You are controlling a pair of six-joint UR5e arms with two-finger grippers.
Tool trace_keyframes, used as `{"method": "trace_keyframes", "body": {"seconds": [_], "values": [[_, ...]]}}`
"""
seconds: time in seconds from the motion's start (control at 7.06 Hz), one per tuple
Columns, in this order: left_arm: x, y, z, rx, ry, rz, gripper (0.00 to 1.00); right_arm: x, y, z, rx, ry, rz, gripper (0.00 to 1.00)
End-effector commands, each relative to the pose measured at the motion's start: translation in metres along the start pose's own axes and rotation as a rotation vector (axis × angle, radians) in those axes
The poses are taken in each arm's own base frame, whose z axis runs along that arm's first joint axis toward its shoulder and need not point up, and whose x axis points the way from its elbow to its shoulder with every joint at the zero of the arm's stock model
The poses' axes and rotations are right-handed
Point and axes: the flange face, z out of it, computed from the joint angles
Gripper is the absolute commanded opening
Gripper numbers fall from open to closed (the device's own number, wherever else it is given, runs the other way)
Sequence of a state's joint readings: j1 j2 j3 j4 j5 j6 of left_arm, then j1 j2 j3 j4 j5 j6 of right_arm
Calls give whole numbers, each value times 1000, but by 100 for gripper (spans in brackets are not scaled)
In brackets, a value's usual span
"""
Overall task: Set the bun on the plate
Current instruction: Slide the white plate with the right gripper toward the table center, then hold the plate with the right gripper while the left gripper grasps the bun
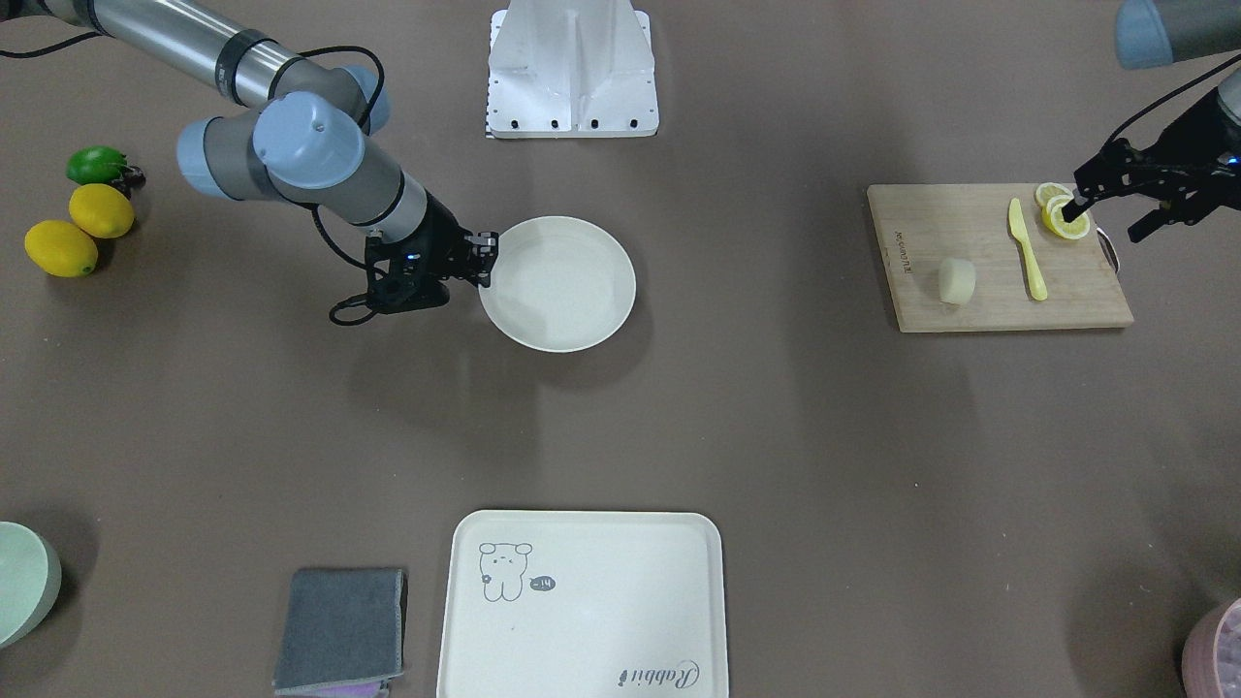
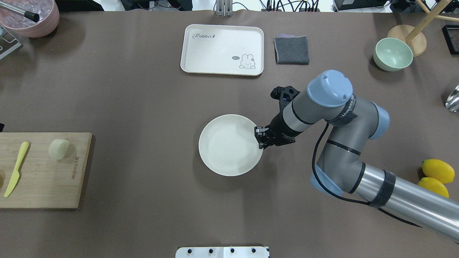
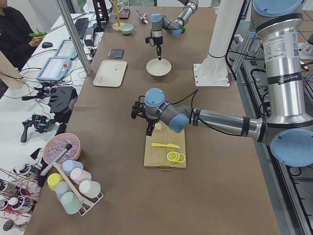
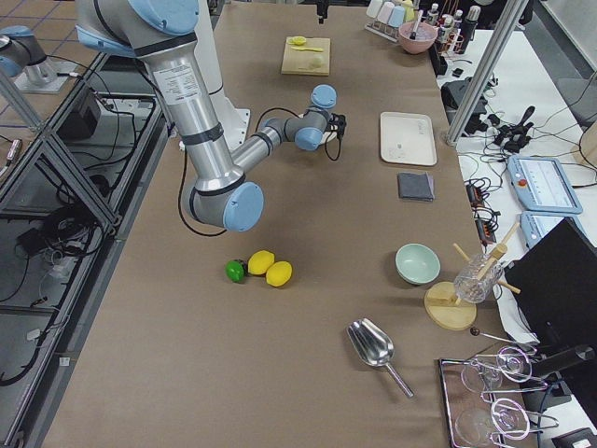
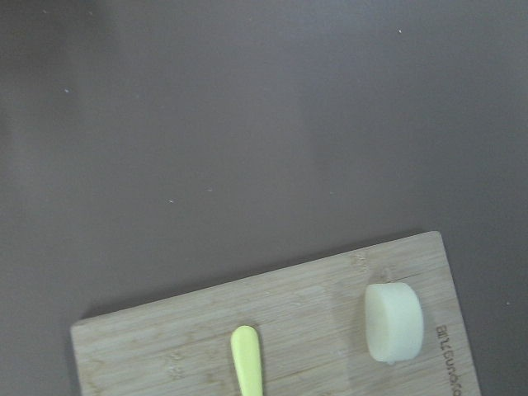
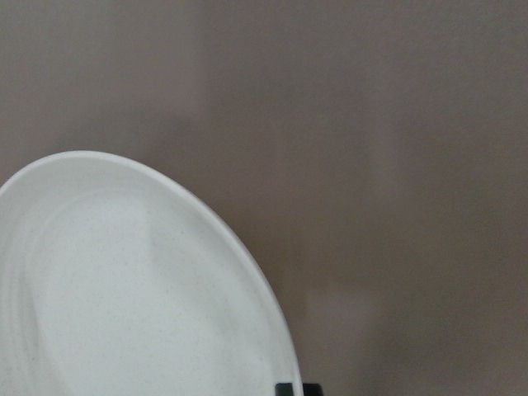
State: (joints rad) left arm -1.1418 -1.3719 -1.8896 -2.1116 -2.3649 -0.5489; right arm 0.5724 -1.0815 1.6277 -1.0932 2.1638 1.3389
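So the bun was sitting on the wooden cutting board, way out on the robot's left side of the tabletop and well apart from the plate in the middle. The left pincer hung over the lemon slices at the board's corner. Its fingers were spread wide with nothing between them, so we read this step as the reach for the bun. Our take on doing it well was to slide across above the board, high enough to clear the yellow knife lying between the slices and the bun. Then centre over the bun before dropping, and close gently, because it looked soft and would probably squash or squirt out under a hard pinch. It seemed to lie on its rounded side, so we'd line the fingers up with the flat faces. The right pincer was right at the plate's rim, and we couldn't tell if it was gripping the rim or just beside it. Either way we'd keep the drop toward the plate's left half, clear of it.
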Motion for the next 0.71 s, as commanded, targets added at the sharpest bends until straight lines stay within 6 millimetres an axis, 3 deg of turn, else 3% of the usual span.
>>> {"method": "trace_keyframes", "body": {"seconds": [0.0,0.28,0.57], "values": [[39,8,56,-12,-50,58,97,-13,14,16,8,6,-3,0],[74,1,86,-22,-46,58,97,-10,14,18,12,14,0,0],[82,-5,110,-27,-64,80,97,-5,11,23,19,30,9,0]]}}
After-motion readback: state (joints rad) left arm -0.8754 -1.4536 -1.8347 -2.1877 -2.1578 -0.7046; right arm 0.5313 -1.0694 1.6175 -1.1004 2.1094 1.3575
